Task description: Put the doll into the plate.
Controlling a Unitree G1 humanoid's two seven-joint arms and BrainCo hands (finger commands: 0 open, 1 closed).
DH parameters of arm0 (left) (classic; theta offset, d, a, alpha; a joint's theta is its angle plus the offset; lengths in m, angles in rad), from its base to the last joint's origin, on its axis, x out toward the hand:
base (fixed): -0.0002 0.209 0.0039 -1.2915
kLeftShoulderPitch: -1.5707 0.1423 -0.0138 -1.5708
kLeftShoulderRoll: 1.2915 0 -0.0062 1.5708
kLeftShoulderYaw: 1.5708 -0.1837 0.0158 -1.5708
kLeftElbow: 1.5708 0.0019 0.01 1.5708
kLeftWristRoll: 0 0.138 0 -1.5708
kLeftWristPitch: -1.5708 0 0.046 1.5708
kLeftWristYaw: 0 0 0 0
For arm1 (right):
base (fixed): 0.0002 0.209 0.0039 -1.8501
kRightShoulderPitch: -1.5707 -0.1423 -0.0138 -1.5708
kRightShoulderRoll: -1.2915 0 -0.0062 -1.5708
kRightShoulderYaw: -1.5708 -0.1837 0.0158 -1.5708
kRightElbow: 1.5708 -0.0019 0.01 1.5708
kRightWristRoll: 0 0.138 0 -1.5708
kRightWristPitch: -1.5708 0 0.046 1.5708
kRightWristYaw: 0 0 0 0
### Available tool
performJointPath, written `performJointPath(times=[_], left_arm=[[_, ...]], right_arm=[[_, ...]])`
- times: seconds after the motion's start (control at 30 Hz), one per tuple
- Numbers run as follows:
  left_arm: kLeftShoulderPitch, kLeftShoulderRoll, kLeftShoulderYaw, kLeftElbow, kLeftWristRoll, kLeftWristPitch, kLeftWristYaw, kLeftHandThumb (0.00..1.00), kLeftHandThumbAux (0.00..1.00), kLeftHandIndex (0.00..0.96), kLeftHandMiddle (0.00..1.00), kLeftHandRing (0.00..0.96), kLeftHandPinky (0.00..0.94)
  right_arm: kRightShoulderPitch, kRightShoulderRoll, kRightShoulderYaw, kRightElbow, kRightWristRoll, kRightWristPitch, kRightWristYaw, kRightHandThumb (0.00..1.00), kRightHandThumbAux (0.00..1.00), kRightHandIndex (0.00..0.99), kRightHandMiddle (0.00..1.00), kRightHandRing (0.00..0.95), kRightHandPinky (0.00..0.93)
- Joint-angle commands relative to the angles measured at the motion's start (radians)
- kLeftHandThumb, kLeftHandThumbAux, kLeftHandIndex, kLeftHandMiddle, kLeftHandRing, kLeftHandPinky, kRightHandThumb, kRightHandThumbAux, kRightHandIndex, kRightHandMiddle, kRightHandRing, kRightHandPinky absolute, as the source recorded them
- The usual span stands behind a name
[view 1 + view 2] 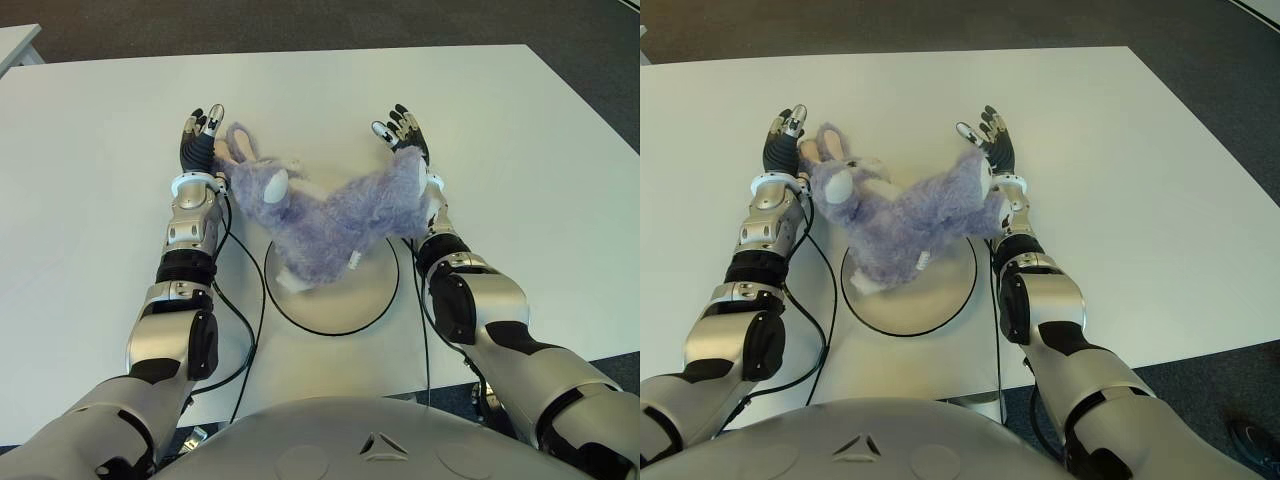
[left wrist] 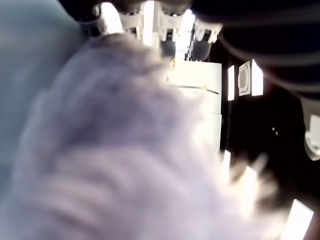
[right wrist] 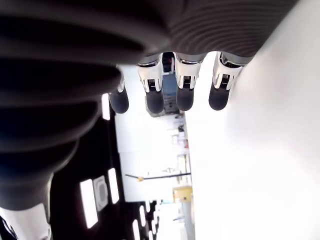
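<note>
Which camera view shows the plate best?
The right eye view: the white plate shows most of its dark-edged rim there, with the purple plush doll covering its far part. The left eye view shows nearly the same. The left wrist view shows mostly blurred fur, and the right wrist view shows no plate.

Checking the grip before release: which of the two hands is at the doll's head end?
The left hand: the doll has its ears and head beside it, while the right hand is at the doll's rear; its lower part hangs over the plate.

No legible text or labels.
</note>
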Motion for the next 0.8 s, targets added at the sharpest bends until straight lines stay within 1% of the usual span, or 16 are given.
performJointPath(times=[0.03, 0.8], left_arm=[[0.018, -0.018, -0.014, 0.033, 0.010, 0.024, 0.011, 0.000, 0.402, 0.000, 0.064, 0.032, 0.000], [0.024, -0.013, -0.017, 0.035, 0.017, 0.023, 0.003, 0.000, 0.407, 0.000, 0.063, 0.029, 0.000]], right_arm=[[0.019, 0.002, 0.012, 0.036, -0.016, 0.052, -0.012, 0.007, 0.650, 0.000, 0.000, 0.000, 0.000], [0.029, 0.003, 0.027, 0.048, -0.027, 0.071, -0.033, 0.000, 0.658, 0.000, 0.000, 0.000, 0.000]])
